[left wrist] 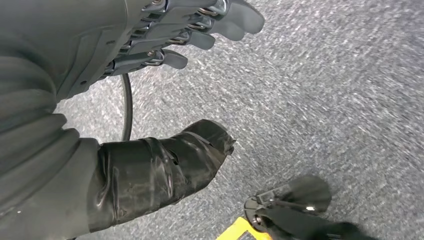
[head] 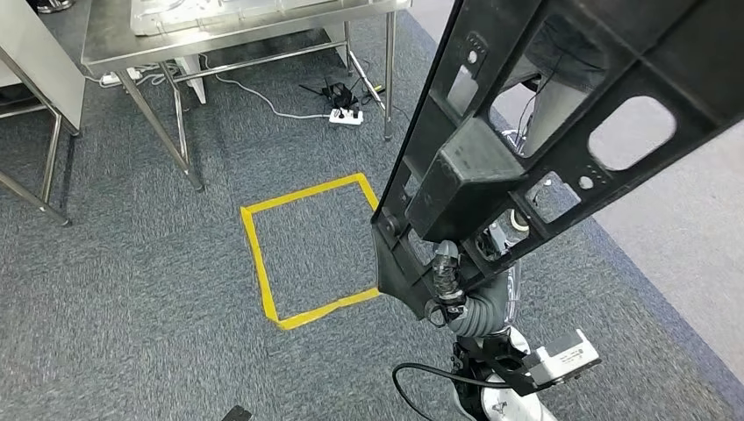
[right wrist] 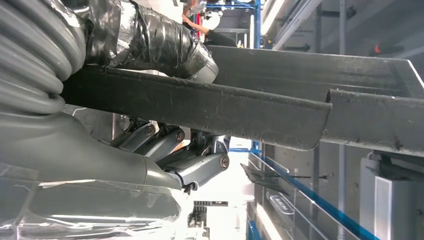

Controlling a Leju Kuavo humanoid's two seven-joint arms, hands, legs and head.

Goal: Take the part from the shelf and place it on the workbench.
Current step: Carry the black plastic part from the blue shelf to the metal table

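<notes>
Part (head: 561, 114) is off the shelf — right hand (head: 446, 285) has its fingers (right wrist: 197, 167) clamped on the lower edge, long black frame raised over the carpet, right of the yellow tape square (head: 307, 250). Left hand (left wrist: 165, 35) hangs loose, fingers apart, holding nothing. Left to do — reach the steel counter (head: 114, 44) beyond the square and set it down.

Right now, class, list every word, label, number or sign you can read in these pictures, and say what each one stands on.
None can be read.
White label on the small device at the robot's right forearm: print too small.
Oval sign low on the blue-framed shelving: blurred.
Long black moulded plastic part, held by the right hand: no lettering visible.
</notes>
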